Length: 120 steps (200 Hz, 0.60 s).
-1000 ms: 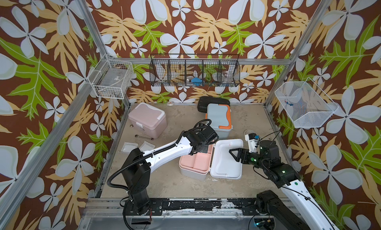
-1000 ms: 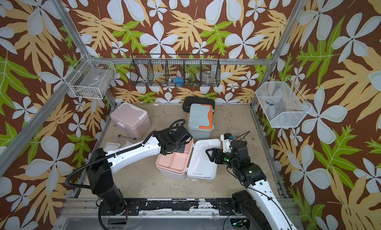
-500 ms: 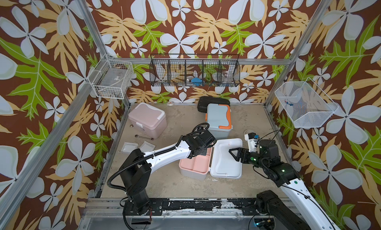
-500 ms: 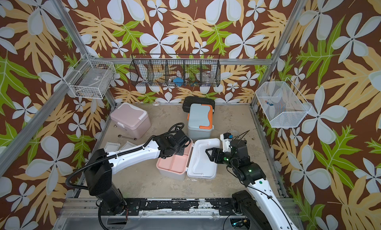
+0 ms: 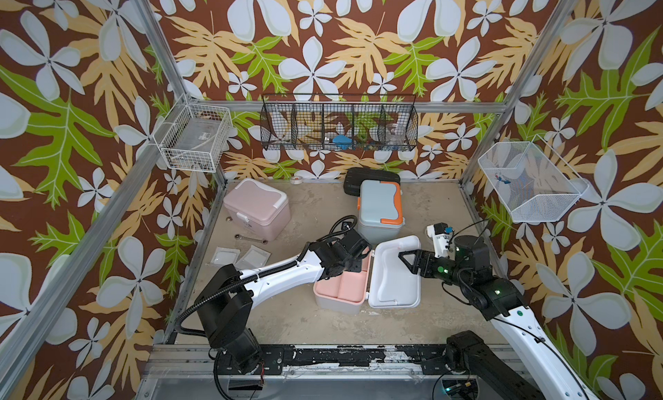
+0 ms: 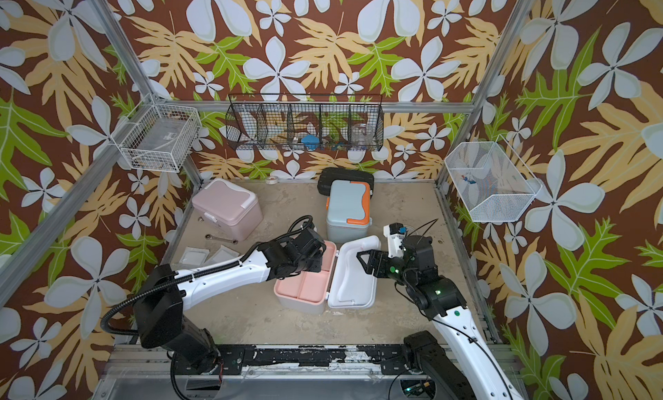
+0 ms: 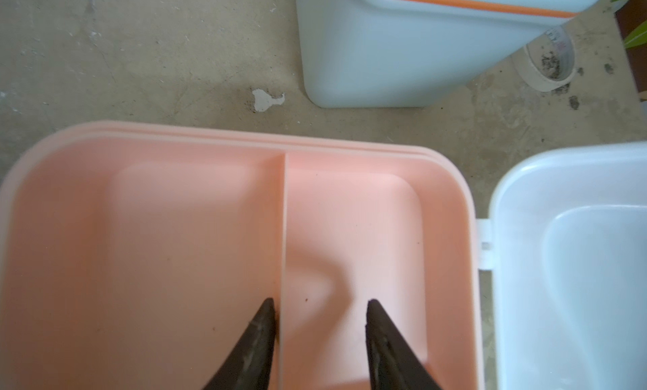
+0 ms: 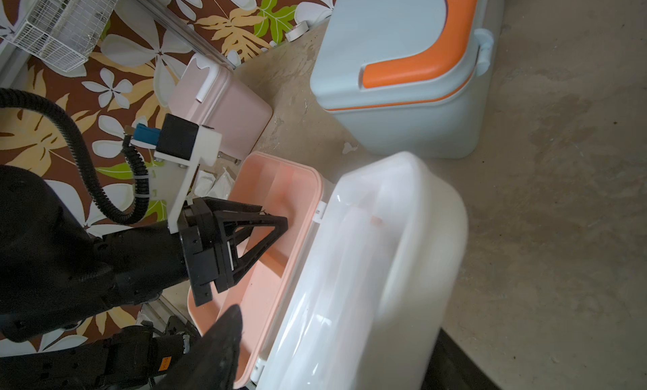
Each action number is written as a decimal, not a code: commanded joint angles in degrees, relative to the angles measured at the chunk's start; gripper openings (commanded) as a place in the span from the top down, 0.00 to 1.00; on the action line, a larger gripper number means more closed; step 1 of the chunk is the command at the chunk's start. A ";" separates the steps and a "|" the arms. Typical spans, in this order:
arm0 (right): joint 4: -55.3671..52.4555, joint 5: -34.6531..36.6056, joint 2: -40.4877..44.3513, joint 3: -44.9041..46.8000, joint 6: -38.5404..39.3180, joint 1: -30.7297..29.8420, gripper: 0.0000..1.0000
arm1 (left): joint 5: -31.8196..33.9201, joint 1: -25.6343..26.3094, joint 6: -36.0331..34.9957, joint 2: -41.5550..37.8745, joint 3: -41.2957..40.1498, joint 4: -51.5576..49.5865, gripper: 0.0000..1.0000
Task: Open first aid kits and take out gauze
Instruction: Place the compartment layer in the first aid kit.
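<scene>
Open white plastic first aid kit, its divided peach tray empty. The left gripper is spread, holding nothing, astride the divider, which is best pinched squarely should the tray need lifting. Whether the right gripper grips the lid cannot be told. Two clear-packeted gauze pads lie on the table.

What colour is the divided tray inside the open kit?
The tray is plain peach-pink with no pattern. It shows best in the left wrist view.

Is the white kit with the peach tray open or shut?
Open: the white plastic first aid kit has its hinged lid flipped back beside the peach divided tray, inside facing up.
</scene>
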<state>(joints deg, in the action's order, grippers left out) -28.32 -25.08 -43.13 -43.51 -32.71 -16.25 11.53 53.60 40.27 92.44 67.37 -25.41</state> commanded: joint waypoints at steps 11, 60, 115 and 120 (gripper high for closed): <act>0.87 -2.23 -0.85 -1.39 0.45 -0.09 0.27 | -10.32 0.10 4.84 -2.31 -3.67 1.79 0.47; 3.00 -5.47 -3.04 -4.26 -0.47 -0.03 0.26 | -16.50 0.05 12.42 -4.80 -9.13 14.73 0.46; 3.44 -7.19 -5.88 -9.66 0.17 -0.02 0.26 | -20.06 0.83 17.90 -5.55 -11.75 26.09 0.46; 3.65 -7.54 -6.11 -9.96 0.06 -0.08 0.26 | -20.01 0.85 17.83 -5.68 -11.75 26.11 0.46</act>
<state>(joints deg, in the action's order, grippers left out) -27.29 -29.80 -48.53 -51.94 -32.95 -16.25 -4.93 54.02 55.29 86.94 55.51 -3.53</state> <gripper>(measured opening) 0.737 0.535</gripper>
